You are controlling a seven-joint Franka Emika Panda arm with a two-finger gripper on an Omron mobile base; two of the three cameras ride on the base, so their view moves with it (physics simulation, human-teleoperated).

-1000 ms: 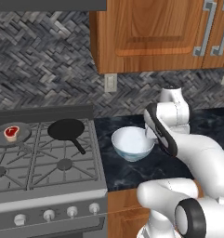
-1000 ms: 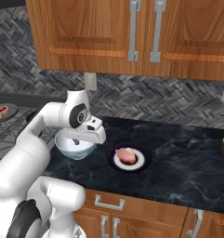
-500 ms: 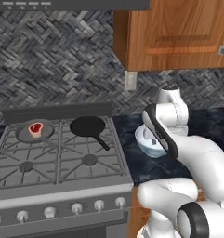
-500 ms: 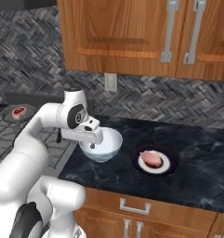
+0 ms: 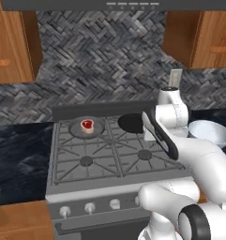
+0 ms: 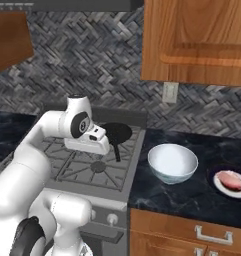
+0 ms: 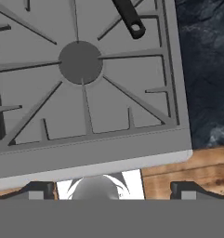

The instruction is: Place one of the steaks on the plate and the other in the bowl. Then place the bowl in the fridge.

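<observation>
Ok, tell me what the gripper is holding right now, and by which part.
Nothing is held. The gripper is open, its fingertips spread wide over the front of the stove, with no steak, bowl or plate between them.

Red steak, white bowl, grey stove, black counter.

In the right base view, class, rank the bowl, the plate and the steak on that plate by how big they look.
1. bowl: clearly the largest.
2. plate: smaller, though the picture's right edge crops it, so its full width is unsure.
3. steak: smallest, lying within the plate's rim.
</observation>
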